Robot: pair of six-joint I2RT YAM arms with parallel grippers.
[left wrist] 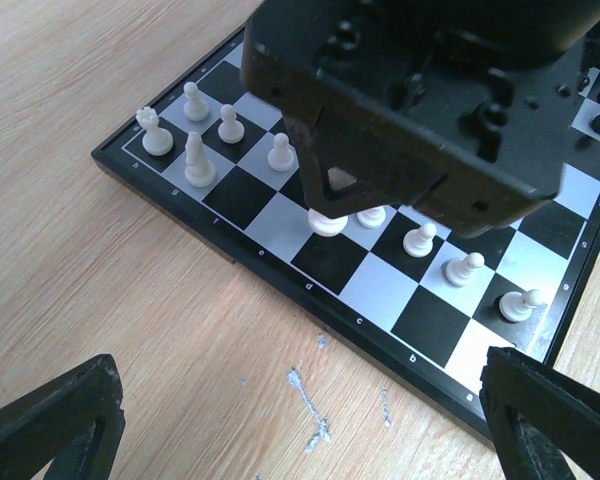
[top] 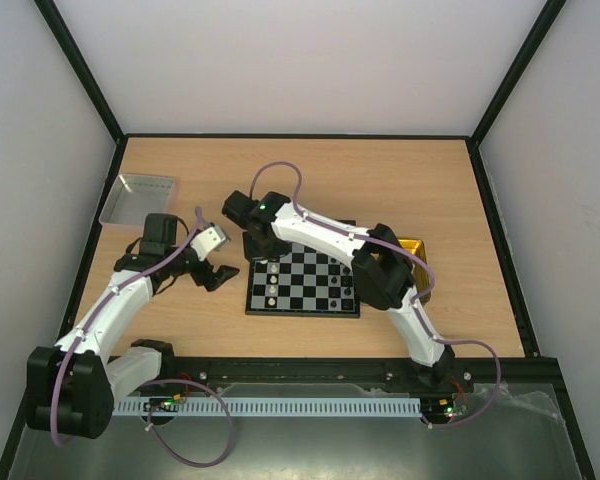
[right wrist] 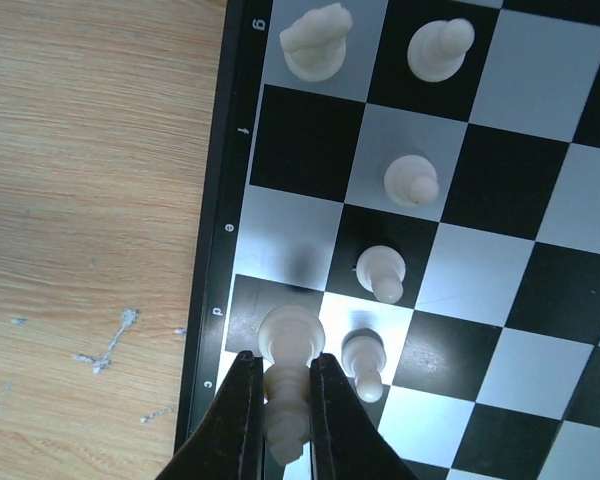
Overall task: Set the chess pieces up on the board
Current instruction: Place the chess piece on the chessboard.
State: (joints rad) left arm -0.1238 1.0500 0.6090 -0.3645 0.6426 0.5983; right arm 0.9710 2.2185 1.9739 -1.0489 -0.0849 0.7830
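right gripper [right wrist: 283,372]: clenched on a white piece [right wrist: 290,338], one finger pressed to each side of it
white piece: base down over the board's edge column, by the letter d; cannot tell if the base touches the square
board [top: 320,276]: flat on the table [top: 400,190], middle, in front of both arms
left gripper [left wrist: 300,425]: released, jaws spread wide, nothing between them; over bare table just beside the board's left edge
white pieces [left wrist: 195,160]: upright in the two columns along the board's left edge, several squares filled
black pieces [top: 347,291]: a few on the right side of the board, too small to tell which kind
yellow tray [top: 416,246]: just right of the board, partly behind the right arm
grey tray [top: 138,197]: far-left table corner, well apart from the board
pale scuffs [left wrist: 305,400]: on the wood beside the board edge
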